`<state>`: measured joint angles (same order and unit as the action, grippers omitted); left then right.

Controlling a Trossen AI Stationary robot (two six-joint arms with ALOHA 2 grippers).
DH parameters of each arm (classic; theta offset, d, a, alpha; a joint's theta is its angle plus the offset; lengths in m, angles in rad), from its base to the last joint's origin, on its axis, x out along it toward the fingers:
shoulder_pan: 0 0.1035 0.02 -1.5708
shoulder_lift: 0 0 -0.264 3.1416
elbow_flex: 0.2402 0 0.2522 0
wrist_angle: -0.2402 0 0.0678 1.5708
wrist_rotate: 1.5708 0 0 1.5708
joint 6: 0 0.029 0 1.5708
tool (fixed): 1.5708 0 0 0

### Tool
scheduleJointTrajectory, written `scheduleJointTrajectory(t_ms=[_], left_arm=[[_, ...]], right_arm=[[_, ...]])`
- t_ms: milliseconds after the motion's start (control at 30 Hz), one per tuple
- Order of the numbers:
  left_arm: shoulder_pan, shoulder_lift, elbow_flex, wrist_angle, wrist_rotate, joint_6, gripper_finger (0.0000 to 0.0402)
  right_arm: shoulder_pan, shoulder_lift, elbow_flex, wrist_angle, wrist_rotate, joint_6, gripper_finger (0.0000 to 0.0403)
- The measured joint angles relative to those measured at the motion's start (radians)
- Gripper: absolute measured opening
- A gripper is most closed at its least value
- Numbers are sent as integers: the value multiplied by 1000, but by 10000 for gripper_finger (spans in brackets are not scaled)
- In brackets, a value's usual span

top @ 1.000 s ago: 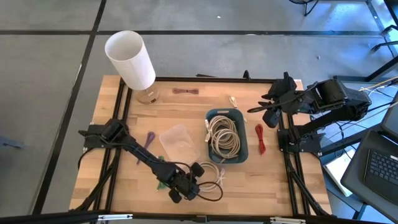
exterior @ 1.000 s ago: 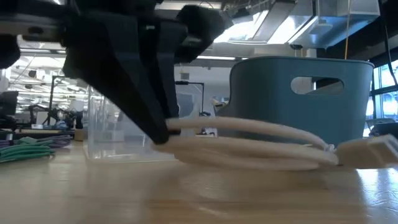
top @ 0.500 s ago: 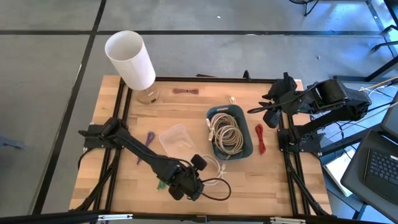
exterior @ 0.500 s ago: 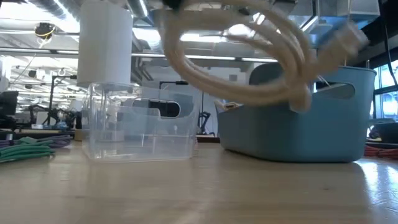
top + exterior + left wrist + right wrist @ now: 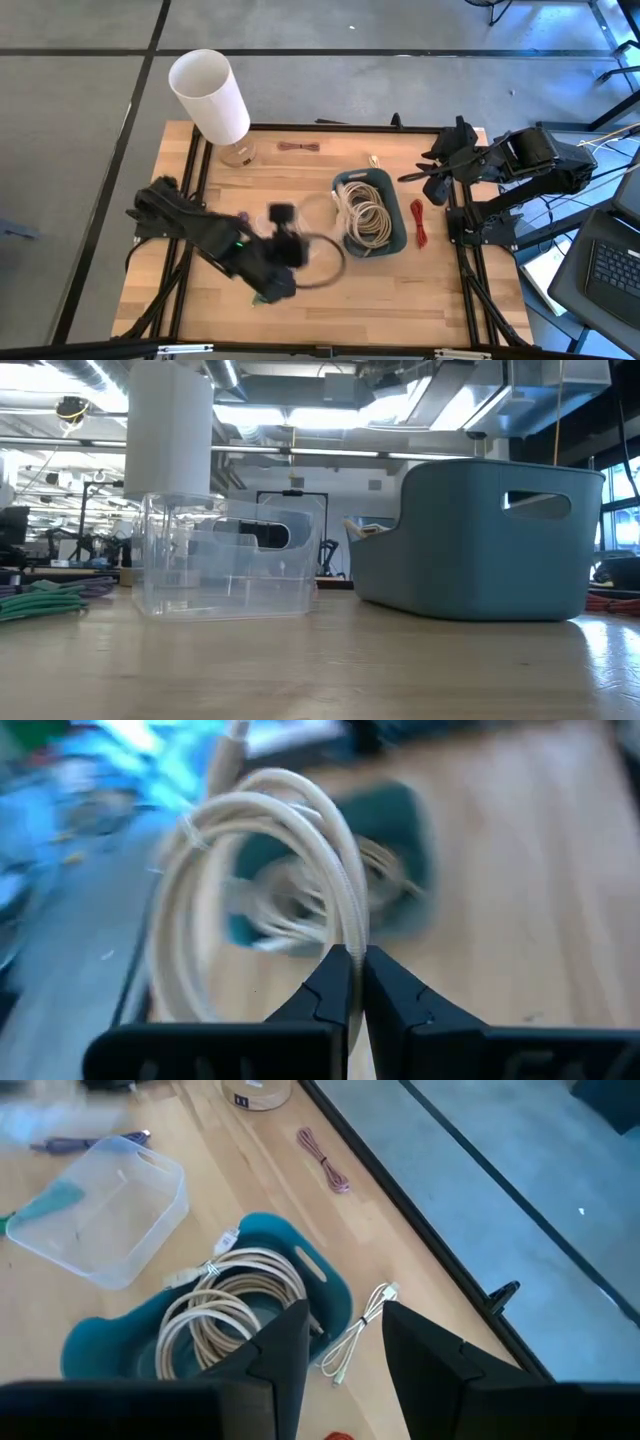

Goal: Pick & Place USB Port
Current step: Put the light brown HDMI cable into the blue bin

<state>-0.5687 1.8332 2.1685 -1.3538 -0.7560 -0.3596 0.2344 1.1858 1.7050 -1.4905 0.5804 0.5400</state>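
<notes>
Left gripper clamped on coiled beige USB cable, lifted, not yet over blue bin; placement remains. Right gripper apart, idle.

Workshop floor and ceiling
Grey floor lay around the wooden table; ceiling lights glowed overhead.

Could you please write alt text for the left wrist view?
The left gripper, shut, holds up a coiled beige USB cable above the wooden table. Behind the coil sits a teal bin holding more beige cables.
</notes>
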Motion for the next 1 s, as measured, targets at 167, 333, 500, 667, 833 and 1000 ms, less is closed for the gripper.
scheduleJointTrajectory(t_ms=[167,333,500,667,833,1000], left_arm=[[4,-55,-1,3,-322,-80,7],[61,-64,-1,36,-418,-44,7],[154,-64,-2,235,-224,196,7],[294,-62,-2,634,242,556,7],[452,-54,-2,842,589,684,7],[597,-54,-3,880,873,663,7]], right_arm=[[0,0,0,95,3,-8,132],[0,4,0,294,3,-141,132],[0,6,0,439,3,-254,132],[0,6,0,437,3,-255,132],[0,3,0,400,10,-198,132],[0,0,1,409,14,-196,132]])
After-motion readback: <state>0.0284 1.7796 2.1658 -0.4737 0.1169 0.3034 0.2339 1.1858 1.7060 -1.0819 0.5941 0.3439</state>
